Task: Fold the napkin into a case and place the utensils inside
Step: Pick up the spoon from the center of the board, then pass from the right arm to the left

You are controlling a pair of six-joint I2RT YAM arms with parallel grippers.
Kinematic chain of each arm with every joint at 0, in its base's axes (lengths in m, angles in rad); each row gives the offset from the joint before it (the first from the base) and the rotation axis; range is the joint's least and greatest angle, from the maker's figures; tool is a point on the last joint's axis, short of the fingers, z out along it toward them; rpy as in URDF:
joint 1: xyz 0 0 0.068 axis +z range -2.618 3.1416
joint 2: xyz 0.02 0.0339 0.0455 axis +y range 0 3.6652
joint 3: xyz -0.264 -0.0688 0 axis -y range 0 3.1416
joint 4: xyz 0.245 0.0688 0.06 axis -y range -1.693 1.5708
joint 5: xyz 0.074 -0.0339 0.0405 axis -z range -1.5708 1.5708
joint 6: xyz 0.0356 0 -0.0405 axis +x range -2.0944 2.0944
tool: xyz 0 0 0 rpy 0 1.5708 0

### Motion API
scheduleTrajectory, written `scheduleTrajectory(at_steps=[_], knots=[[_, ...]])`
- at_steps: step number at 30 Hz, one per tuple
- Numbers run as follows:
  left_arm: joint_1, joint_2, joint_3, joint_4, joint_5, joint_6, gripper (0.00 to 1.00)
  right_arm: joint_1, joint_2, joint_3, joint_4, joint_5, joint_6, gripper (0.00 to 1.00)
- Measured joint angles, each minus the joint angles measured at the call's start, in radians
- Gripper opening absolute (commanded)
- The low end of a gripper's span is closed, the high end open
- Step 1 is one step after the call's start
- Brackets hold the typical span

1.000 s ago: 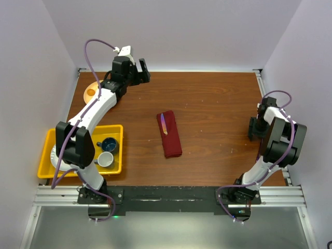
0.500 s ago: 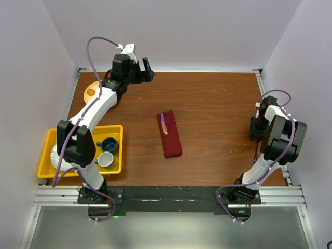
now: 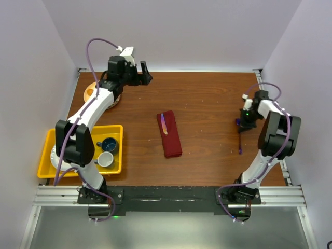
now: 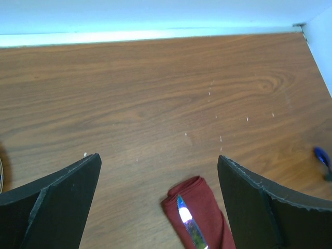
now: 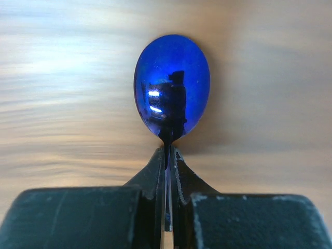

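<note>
The napkin, folded into a narrow maroon case point(image 3: 170, 139), lies mid-table with an iridescent knife point(image 3: 164, 123) on its far end. The left wrist view shows the case point(image 4: 210, 207) and knife point(image 4: 189, 223) low between the fingers. My left gripper point(image 3: 142, 72) hovers open near the back wall, well above the table, and holds nothing point(image 4: 158, 158). My right gripper point(image 3: 243, 122) is at the right side, shut on the neck of a blue-purple spoon point(image 5: 171, 85). The spoon's handle point(image 3: 240, 148) trails toward the near edge. Its bowl point(image 4: 321, 155) also shows at the left wrist view's right edge.
A yellow tray point(image 3: 47, 148) at the near left holds a dark blue cup point(image 3: 109, 144) and a white cup point(image 3: 105, 159). A plate point(image 3: 91, 91) with orange items sits at the back left, partly under the left arm. White walls close in on three sides.
My right gripper has closed on the spoon and moved in from the table's right edge toward the left. The left gripper shifted slightly and stays open.
</note>
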Motion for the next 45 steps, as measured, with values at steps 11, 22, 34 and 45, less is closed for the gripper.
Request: scheduleTrajectory(at_steps=[11, 22, 34, 45], knots=[[0.056, -0.101, -0.322, 0.292, 0.542, 0.269, 0.99, 0.247, -0.018, 0.219, -0.113, -0.628, -0.117, 0.0], [-0.14, -0.14, -0.285, 0.017, 0.788, 1.168, 0.79, 0.486, -0.011, 0.293, -0.532, -1.004, -0.463, 0.0], [-0.248, -0.162, -0.319, -0.033, 0.836, 1.354, 0.36, 0.639, -0.011, 0.293, -0.621, -1.075, -0.596, 0.0], [-0.259, -0.205, -0.323, -0.045, 0.83, 1.327, 0.0, 0.652, -0.01, 0.355, -0.649, -1.079, -0.612, 0.09]])
